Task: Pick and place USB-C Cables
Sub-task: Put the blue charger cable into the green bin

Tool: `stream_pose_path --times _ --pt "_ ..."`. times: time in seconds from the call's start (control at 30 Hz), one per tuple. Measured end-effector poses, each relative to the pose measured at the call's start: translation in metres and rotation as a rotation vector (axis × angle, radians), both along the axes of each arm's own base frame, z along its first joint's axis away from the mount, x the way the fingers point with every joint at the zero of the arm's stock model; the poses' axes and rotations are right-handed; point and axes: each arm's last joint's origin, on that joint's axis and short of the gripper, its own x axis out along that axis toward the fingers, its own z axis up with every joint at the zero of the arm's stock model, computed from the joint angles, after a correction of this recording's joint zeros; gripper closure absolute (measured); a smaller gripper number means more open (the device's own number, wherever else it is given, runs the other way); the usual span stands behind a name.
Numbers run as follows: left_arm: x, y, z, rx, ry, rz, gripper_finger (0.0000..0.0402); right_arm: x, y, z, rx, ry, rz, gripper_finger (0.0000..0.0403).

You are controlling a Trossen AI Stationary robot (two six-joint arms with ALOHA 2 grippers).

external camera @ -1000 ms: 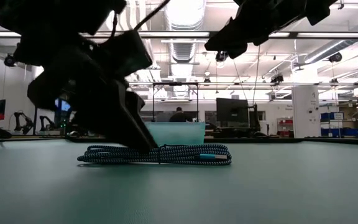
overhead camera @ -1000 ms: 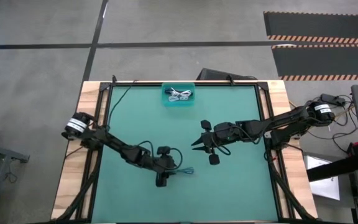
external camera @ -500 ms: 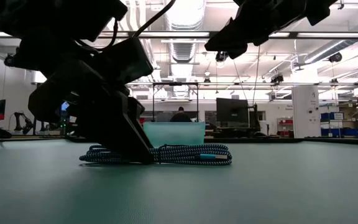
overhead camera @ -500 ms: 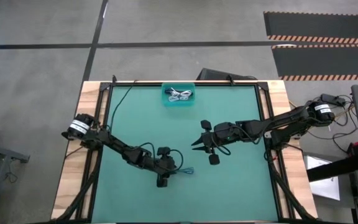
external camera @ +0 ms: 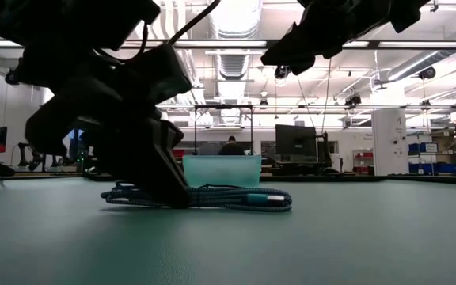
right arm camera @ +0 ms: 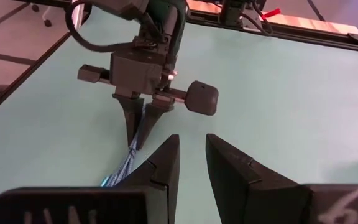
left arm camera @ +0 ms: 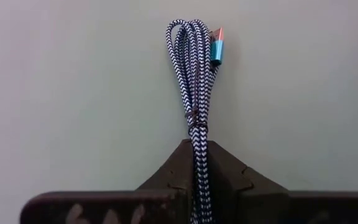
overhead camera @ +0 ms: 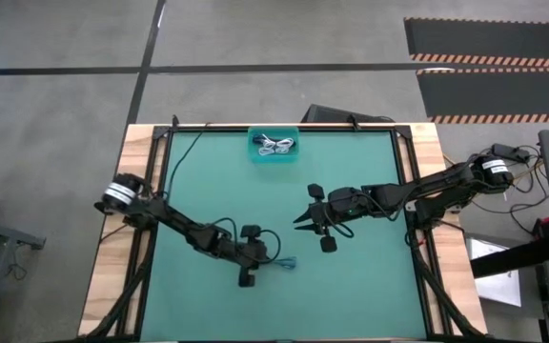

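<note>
USB-C cables are my job, and I place everything against the green mat [overhead camera: 351, 295], the biggest thing on the table. My left arm reaches in from the mat's left edge toward its lower middle, and my right arm comes in from the right edge and stops near the centre. At the middle of the mat's far edge sits a small teal bin [overhead camera: 274, 145] holding two white cables [overhead camera: 274, 144] in a loose tangle. On the mat's lower middle lies a dark braided cable [left arm camera: 194, 81], black and white weave, bundled into a long narrow loop with a blue plug end showing. My left gripper [overhead camera: 263, 257] is down on the mat over the middle of that bundle; from my left wrist, my jaws stand pressed together with the braided strands pinched between them, the rest of the loop stretching away flat on the mat. My right gripper [overhead camera: 300, 221] hovers above the mat's centre, well apart from the bundle, its fingers [right arm camera: 164, 163] parted by a narrow gap and holding nothing.
</note>
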Motion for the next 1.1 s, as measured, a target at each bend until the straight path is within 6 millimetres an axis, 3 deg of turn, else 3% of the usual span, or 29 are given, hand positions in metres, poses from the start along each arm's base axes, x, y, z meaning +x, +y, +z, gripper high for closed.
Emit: stream_pose_path --times 0.13,0.4,0.73,0.87,1.1 --pt "-0.004 0.002 0.010 0.050 -0.028 -0.042 0.0389 0.000 0.000 0.000 -0.019 -0.003 0.009 0.0335" --pt "-0.010 0.009 0.062 0.155 -0.228 -0.099 0.0389 -0.003 -0.002 0.005 -0.077 -0.033 0.001 0.0335" --pt "-0.022 0.016 0.118 0.300 -0.477 -0.165 0.0389 -0.022 -0.004 0.041 -0.115 -0.189 -0.001 0.0335" --pt "-0.023 0.017 0.129 0.357 -0.584 -0.182 0.0389 -0.026 -0.005 0.044 -0.123 -0.247 0.001 0.0335" --pt "-0.028 0.024 0.128 0.393 -0.766 -0.148 0.0389 -0.029 -0.005 0.026 -0.133 -0.343 0.001 0.0335"
